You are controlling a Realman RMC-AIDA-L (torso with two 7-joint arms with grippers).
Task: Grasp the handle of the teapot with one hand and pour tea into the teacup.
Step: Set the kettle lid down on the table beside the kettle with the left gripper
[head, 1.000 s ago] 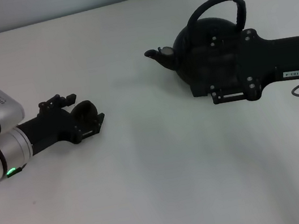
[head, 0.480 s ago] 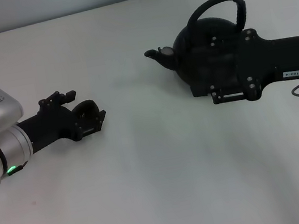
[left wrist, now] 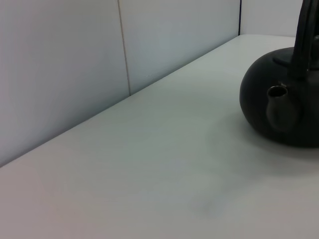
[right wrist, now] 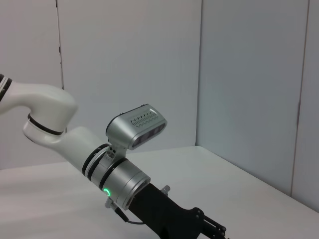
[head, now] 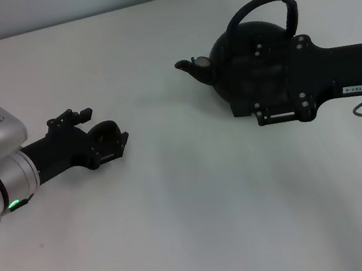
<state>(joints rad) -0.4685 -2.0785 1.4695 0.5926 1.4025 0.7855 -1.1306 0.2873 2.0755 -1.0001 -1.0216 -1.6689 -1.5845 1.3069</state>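
On the white desk point(head: 183, 232), the left claw point(head: 109, 144) is lying low at the near left, its fingers spread around the small dark teacup point(head: 101, 136); it has crept slightly toward the teapot point(head: 243, 48) since a second ago. Farther right, the right claw point(head: 265, 76) is resting over the teapot's body, unmoved; whether it is gripping cannot be told. The handle point(head: 260, 7) is arching free behind.

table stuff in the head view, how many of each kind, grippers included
teapot: 1
teacup: 1
grippers: 2, left gripper and right gripper
total: 4
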